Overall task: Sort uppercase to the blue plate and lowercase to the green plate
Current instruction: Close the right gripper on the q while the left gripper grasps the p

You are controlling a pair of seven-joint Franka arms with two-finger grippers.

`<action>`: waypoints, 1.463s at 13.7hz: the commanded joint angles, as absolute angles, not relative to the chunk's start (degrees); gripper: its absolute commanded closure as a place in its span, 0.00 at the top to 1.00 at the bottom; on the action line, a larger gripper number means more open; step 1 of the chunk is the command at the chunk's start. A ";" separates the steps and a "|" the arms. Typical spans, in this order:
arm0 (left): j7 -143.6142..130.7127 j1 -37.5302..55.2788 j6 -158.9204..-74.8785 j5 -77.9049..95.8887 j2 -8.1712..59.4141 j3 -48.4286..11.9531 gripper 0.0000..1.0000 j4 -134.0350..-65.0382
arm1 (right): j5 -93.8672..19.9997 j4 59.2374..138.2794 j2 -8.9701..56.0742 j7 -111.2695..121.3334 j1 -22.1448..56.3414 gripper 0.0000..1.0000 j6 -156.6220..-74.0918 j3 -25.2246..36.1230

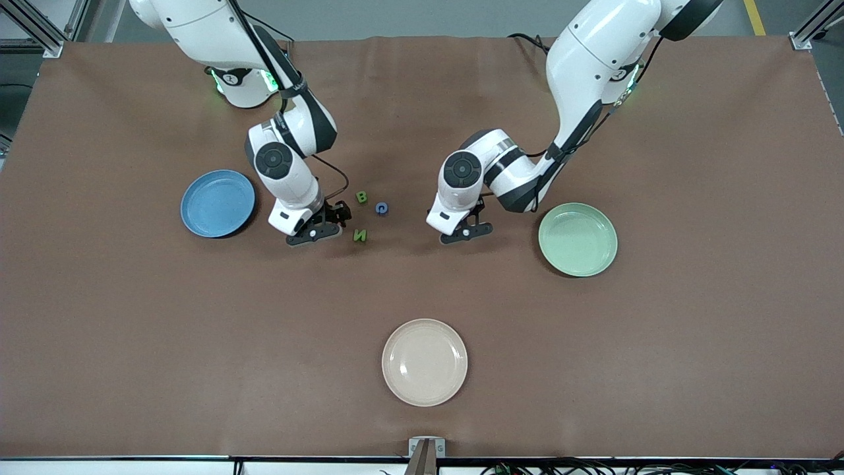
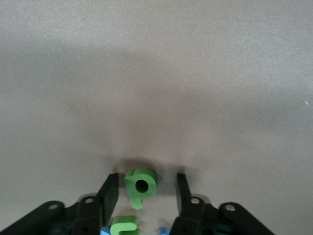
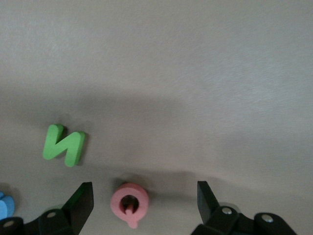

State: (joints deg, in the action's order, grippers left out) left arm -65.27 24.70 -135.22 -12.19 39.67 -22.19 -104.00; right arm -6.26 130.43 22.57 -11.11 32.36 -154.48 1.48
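My right gripper [image 1: 323, 227] is low over the mat beside the blue plate [image 1: 217, 202]. It stands open around the pink uppercase Q [image 3: 129, 203], clear of both fingers. The uppercase green N [image 1: 360, 235], green B [image 1: 361, 196] and blue G [image 1: 382, 208] lie just past it, toward the left arm's end. My left gripper [image 1: 467, 232], down beside the green plate [image 1: 577, 239], is open with narrow gaps around a lowercase green p [image 2: 142, 186]. Another green lowercase letter [image 2: 123, 225] and bits of blue letters [image 2: 105, 230] lie under its palm. All the plates hold nothing.
A cream plate [image 1: 424, 362] sits near the table's front edge, nearer to the front camera than everything else. Brown mat [image 1: 593, 363] covers the whole table. Both forearms lean low over the table's middle.
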 commanded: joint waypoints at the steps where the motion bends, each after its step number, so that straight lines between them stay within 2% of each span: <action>1: -66.80 24.96 -135.70 -13.18 37.62 -21.88 0.45 -106.35 | -6.77 130.96 22.76 -12.04 33.31 0.93 -155.57 2.02; 8: -66.80 24.96 -135.70 -13.18 37.53 -21.88 0.24 -106.79 | -6.77 132.36 22.76 -11.95 33.84 0.87 -155.39 2.02; 13: -65.92 24.17 -132.99 -13.10 34.38 -21.97 0.16 -106.96 | -6.77 132.36 23.20 -12.04 34.28 0.82 -155.48 2.02; 16: -62.86 22.42 -126.23 -12.39 30.25 -22.41 0.15 -106.96 | -6.77 132.36 23.55 -12.04 34.28 0.73 -155.48 1.93; 18: -59.52 18.22 -124.20 -12.30 28.31 -24.95 0.15 -107.14 | -6.77 132.28 23.55 -12.04 34.28 0.68 -155.48 1.93; 20: -54.70 9.89 -123.31 -12.39 26.20 -29.68 0.14 -108.97 | -6.77 132.28 23.64 -11.95 34.28 0.55 -155.48 2.02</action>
State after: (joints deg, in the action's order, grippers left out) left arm -59.00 17.31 -123.80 -12.19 29.35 -25.44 -105.49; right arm -6.27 131.78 23.12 -11.41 33.41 -154.83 1.70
